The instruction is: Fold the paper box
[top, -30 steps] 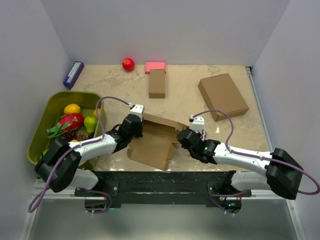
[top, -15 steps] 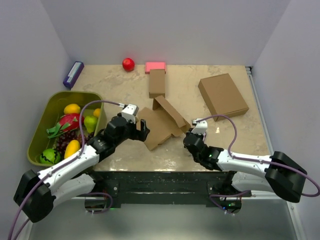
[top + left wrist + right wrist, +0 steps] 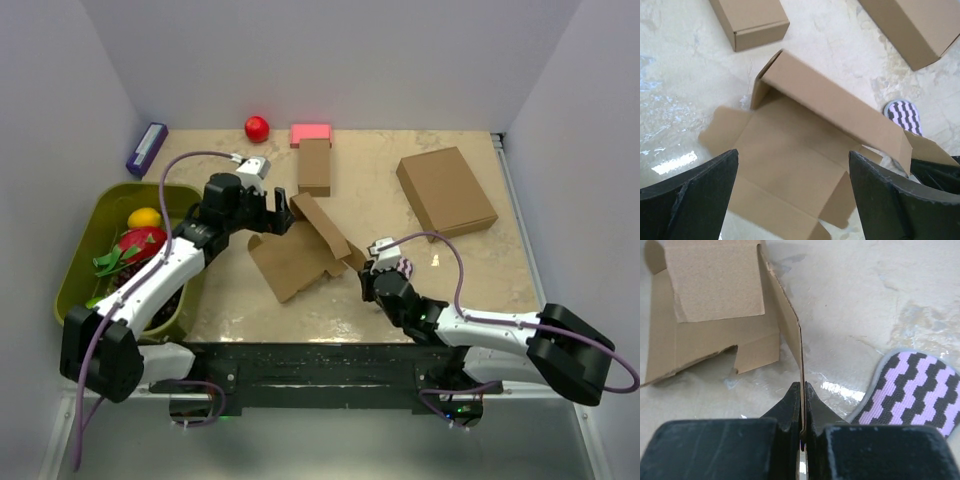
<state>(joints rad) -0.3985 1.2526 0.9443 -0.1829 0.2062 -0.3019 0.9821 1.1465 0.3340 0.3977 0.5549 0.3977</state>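
The paper box point(image 3: 290, 265) lies as a part-folded brown die-cut sheet in the middle of the table, with one long panel point(image 3: 325, 228) standing up. In the left wrist view the paper box point(image 3: 790, 160) sits below my left gripper point(image 3: 793, 155), whose fingers are spread wide with nothing between them. My left gripper point(image 3: 281, 213) hovers at the sheet's far left corner. My right gripper point(image 3: 366, 272) is at the sheet's right end. Its fingers point(image 3: 801, 387) are pinched flat on the thin edge of a flap of the paper box point(image 3: 715, 285).
A narrow brown box point(image 3: 314, 167) and a larger brown box point(image 3: 446, 192) lie behind the sheet. A red ball point(image 3: 257, 128), a pink block point(image 3: 311, 132) and a purple box point(image 3: 147, 149) line the back. A green bin point(image 3: 80, 255) of fruit stands left. A purple patterned pad point(image 3: 920, 395) lies beside my right gripper.
My left gripper has opened, let go of the sheet and risen above it. The sheet has swung and spread out, with my right gripper still pinching its flap.
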